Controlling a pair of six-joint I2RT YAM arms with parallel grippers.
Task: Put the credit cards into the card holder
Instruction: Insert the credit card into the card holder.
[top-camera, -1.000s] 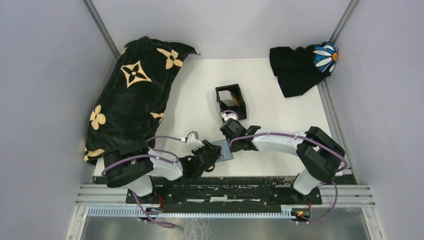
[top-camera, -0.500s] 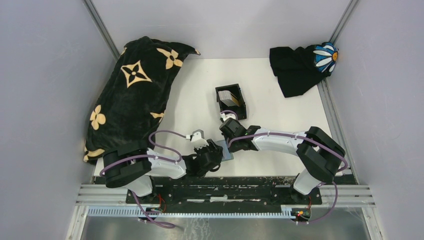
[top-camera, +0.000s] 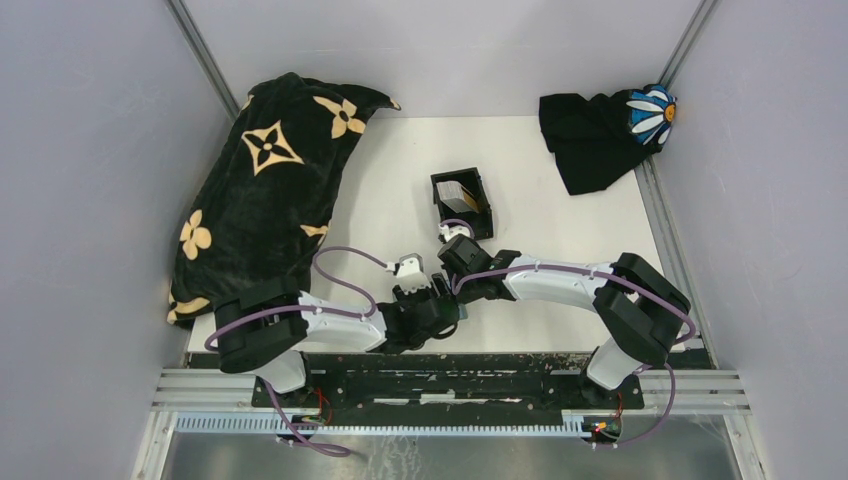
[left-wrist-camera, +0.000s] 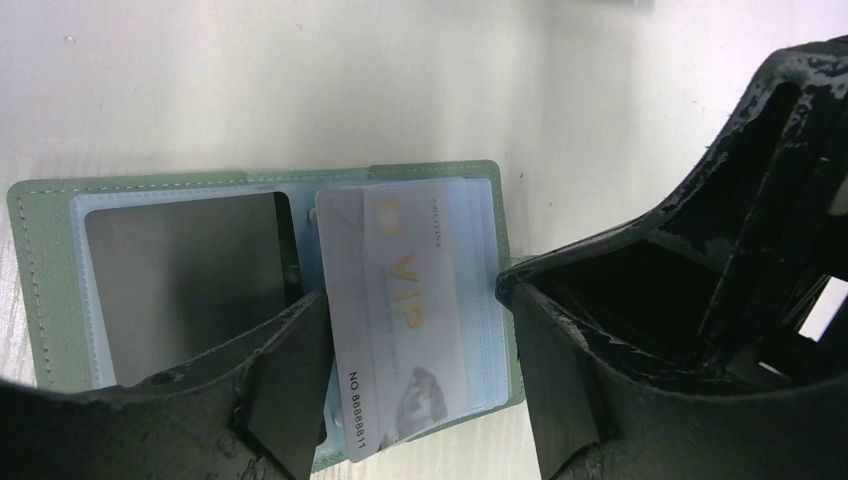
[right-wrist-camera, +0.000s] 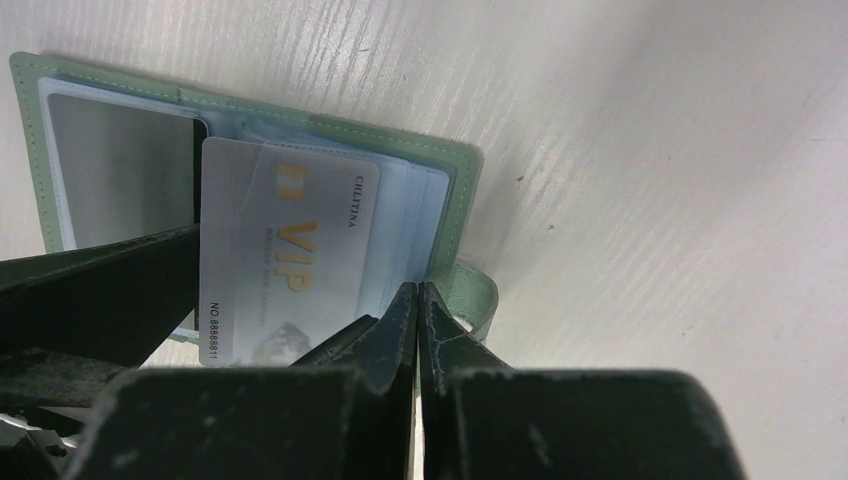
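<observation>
A whitish-grey VIP credit card (left-wrist-camera: 400, 290) sticks out of a clear sleeve of an open grey-green wallet (left-wrist-camera: 50, 280) lying flat on the white table. My left gripper (left-wrist-camera: 415, 385) is open, one finger on each side of the card, the left finger at the card's edge. My right gripper (right-wrist-camera: 420, 300) is shut, its tips resting on the wallet's (right-wrist-camera: 460, 170) right edge beside the card (right-wrist-camera: 270, 250). In the top view both grippers, left (top-camera: 428, 305) and right (top-camera: 455, 285), cover the wallet. The black card holder (top-camera: 484, 205) stands just beyond with a stack of cards in it.
A big black blanket with tan flowers (top-camera: 265, 190) covers the table's left side. A black cloth with a white daisy (top-camera: 600, 130) lies at the far right corner. The table's front edge and metal rail (top-camera: 450, 385) are just behind the grippers.
My left gripper has turned and opened over the wallet, which it now hides in the top view. The right arm has not moved.
</observation>
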